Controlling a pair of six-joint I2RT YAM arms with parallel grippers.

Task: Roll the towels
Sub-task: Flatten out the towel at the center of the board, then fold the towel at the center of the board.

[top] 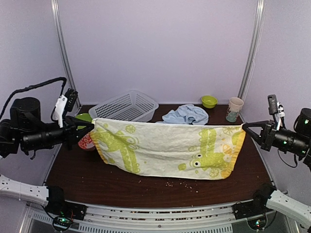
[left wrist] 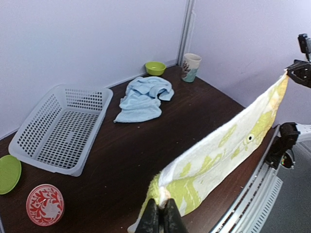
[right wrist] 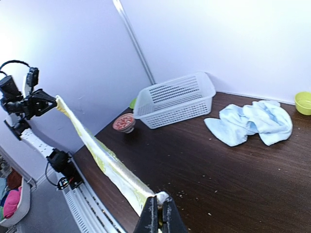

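Note:
The lime-green and yellow printed towel (top: 165,148) hangs stretched between both grippers above the dark table, its lower edge near the tabletop. My left gripper (top: 90,125) is shut on its left top corner (left wrist: 165,198). My right gripper (top: 244,126) is shut on its right top corner (right wrist: 161,198). The towel runs as a taut band in the left wrist view (left wrist: 228,141) and the right wrist view (right wrist: 97,153). The pale blue towel (top: 186,115) lies crumpled at the back middle of the table, also in the left wrist view (left wrist: 144,98) and the right wrist view (right wrist: 252,121).
A white mesh basket (top: 124,106) stands at the back left. A red patterned bowl (top: 86,141) and a green plate (top: 83,117) sit by the left gripper. A small green bowl (top: 209,101) and a paper cup (top: 234,108) stand at the back right. Crumbs (top: 181,185) lie near the front.

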